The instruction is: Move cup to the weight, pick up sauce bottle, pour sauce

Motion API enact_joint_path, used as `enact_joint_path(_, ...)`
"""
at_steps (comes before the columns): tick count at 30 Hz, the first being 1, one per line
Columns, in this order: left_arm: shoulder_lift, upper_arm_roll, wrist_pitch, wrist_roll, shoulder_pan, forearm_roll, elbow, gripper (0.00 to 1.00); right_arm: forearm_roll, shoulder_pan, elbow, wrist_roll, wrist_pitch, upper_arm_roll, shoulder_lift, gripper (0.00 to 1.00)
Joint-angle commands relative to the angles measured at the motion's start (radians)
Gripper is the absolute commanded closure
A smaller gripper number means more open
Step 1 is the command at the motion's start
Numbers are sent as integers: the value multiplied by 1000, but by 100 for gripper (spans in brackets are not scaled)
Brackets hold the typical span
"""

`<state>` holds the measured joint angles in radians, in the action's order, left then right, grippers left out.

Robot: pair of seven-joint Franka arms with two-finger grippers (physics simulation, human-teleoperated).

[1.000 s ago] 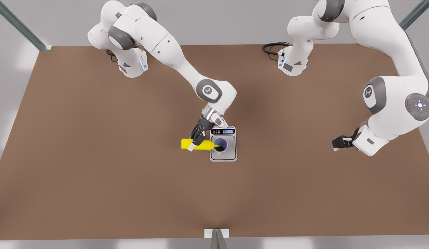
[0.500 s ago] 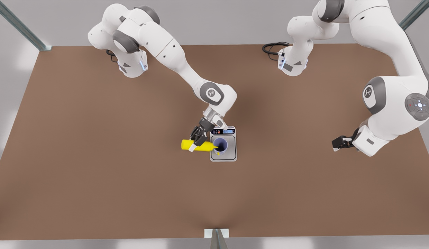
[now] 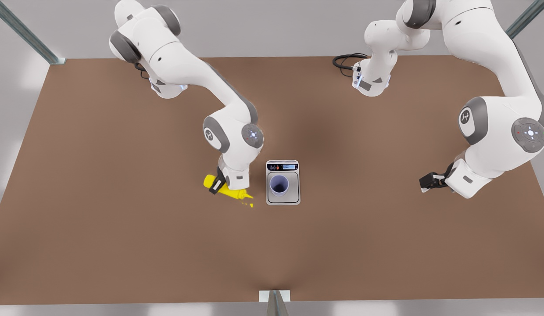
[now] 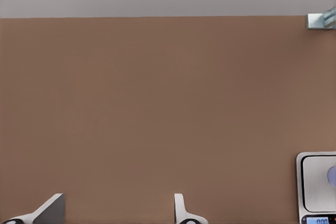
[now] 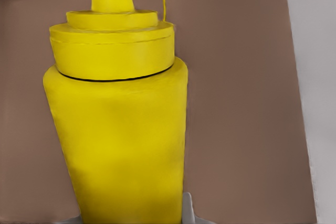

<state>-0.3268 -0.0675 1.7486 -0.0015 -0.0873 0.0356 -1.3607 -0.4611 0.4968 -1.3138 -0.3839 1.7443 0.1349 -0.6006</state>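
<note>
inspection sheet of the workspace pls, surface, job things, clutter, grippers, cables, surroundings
surface: brown table, small yellow sauce bits beside the bottle's nozzle
job's things: cup upright on the weight; sauce bottle tilted, off the weight toward the front view's left, nozzle aimed toward it
clutter: nothing seen
grippers: right gripper shut on the sauce bottle; left gripper waits at the front view's right, fingers apart, holding nothing
cables: black loop by the arm base at the far edge
surroundings: grey floor, metal frame struts at the corners
</note>
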Motion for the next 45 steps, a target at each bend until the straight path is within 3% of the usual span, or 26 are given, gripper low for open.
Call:
enact_joint_path(1,0,0,0,0,0,0,0,0,27,-18,5,-45,14,0,1,44)
enact_joint_path(6,0,-2,-1,0,0,0,0,0,423,-208,-5,-579,171,-18,-14,44)
enact_joint_path(10,0,-2,-1,0,-2,0,0,0,874,-282,-41,-1078,185,-135,-61,44)
enact_joint_path(20,-1,0,-1,-2,-8,0,11,0,1631,-472,-99,-1638,86,-133,-277,44)
enact_joint_path(41,0,0,-1,-8,-14,-14,11,0,1659,-506,-143,-1905,115,-144,-357,43)
enact_joint_path(44,0,0,-3,-8,-14,-14,11,0,1659,-506,-143,-1902,115,-144,-355,41)
enact_joint_path(45,0,0,-3,-8,-15,-14,11,0,1661,-506,-143,-1899,113,-144,-354,36)
